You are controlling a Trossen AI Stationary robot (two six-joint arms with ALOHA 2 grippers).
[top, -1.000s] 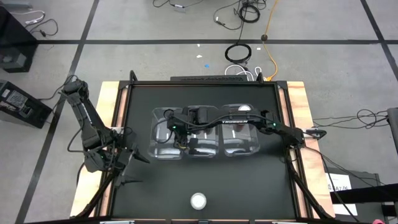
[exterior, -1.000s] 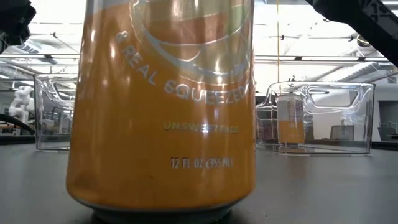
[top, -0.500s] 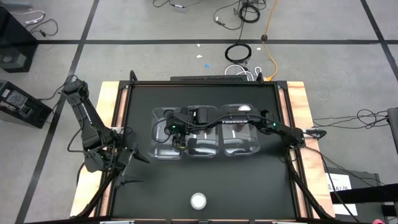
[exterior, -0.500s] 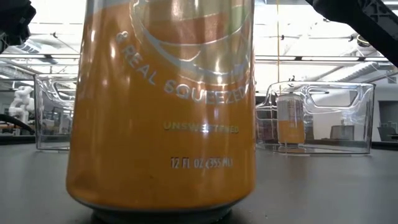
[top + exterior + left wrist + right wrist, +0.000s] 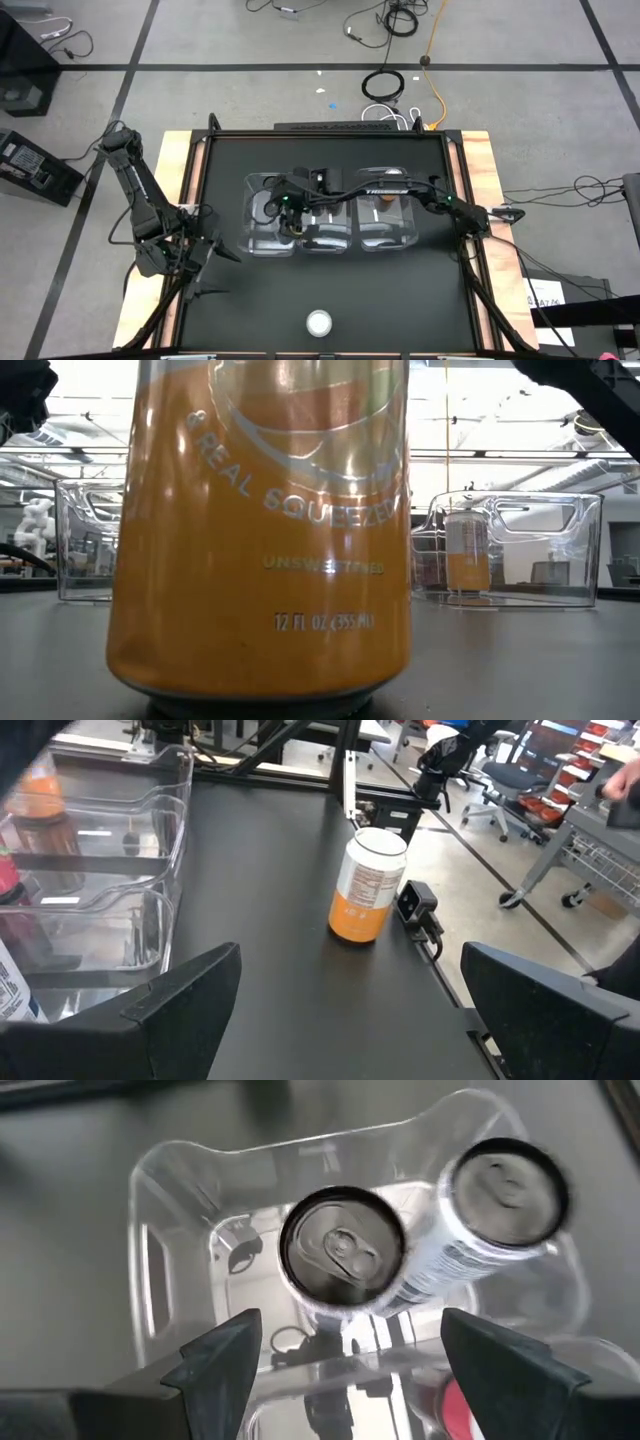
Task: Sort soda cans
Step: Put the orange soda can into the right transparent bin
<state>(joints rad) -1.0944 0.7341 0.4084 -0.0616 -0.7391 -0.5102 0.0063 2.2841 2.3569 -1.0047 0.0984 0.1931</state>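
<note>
Two white-labelled soda cans stand upright on their bases in the left clear bin. My right gripper hovers open above them, its fingers on either side of the nearer can and clear of it. An orange can stands in the right bin. The edge of a pink-red can shows in the middle bin. Another orange can stands alone near the table's front edge. My left gripper waits open at the table's left side.
The three clear bins stand side by side across the table's middle, and my right arm stretches over them from the right. The black tabletop is bare in front of the bins apart from the lone orange can. A small camera sits at the front edge.
My right gripper has risen a little above the left bin. The cans and bins have stayed where they were.
</note>
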